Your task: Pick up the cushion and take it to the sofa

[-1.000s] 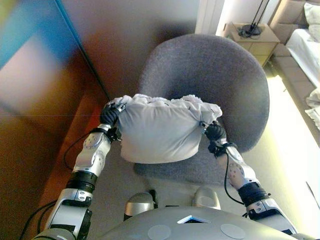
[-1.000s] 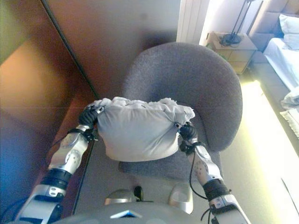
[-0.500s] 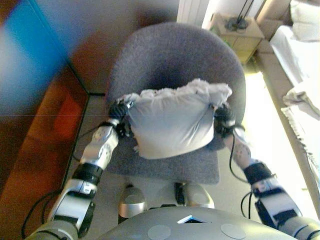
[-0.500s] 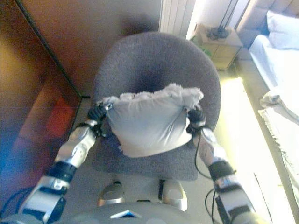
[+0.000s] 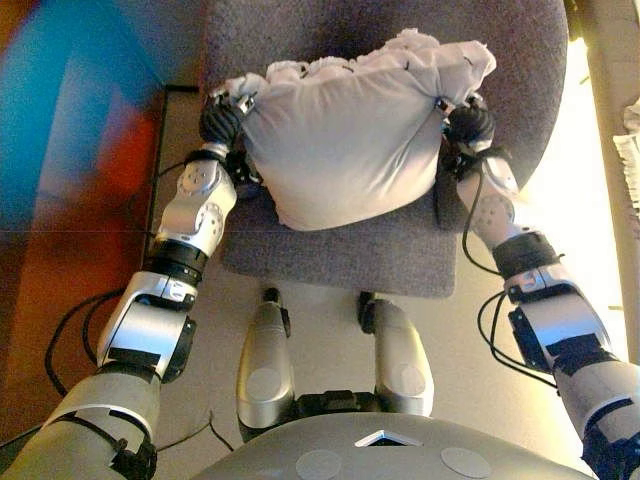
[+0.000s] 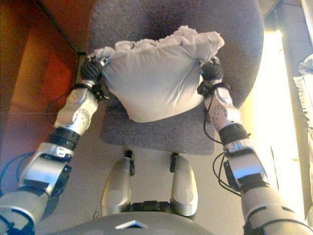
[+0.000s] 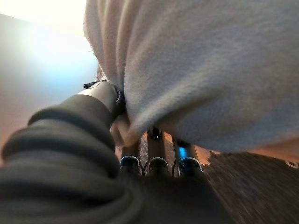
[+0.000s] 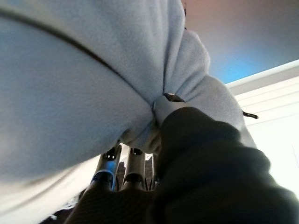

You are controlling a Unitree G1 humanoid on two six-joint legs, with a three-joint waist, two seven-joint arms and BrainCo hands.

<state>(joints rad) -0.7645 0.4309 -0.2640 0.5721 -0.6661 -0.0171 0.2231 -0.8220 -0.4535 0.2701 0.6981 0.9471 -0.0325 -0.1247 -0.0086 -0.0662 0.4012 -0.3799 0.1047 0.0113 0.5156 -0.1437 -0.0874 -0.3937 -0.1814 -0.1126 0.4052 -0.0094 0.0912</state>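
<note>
A plump white cushion (image 5: pixel 345 140) with a ruffled top edge hangs between my two hands above the seat of a grey upholstered chair (image 5: pixel 330 255). My left hand (image 5: pixel 222 122) grips the cushion's left corner, and my right hand (image 5: pixel 468 124) grips its right corner. In the left wrist view the thumb (image 7: pixel 105 95) and fingers (image 7: pixel 156 144) pinch a fold of the cushion (image 7: pixel 210 65). In the right wrist view my right hand (image 8: pixel 163 107) pinches the cloth of the cushion (image 8: pixel 70 84) in the same manner. No sofa shows in any view.
The grey chair's backrest (image 6: pixel 146 19) rises behind the cushion. A reddish-brown wall or cabinet (image 6: pixel 29 68) stands close on the left. Bright sunlit floor (image 5: pixel 585 190) lies to the right, with the edge of white bedding (image 6: pixel 305 73) at the far right.
The whole picture has shifted: the camera now looks more steeply down, so the nightstand and most of the bed are out of view. The cushion stays held between both hands over the chair seat.
</note>
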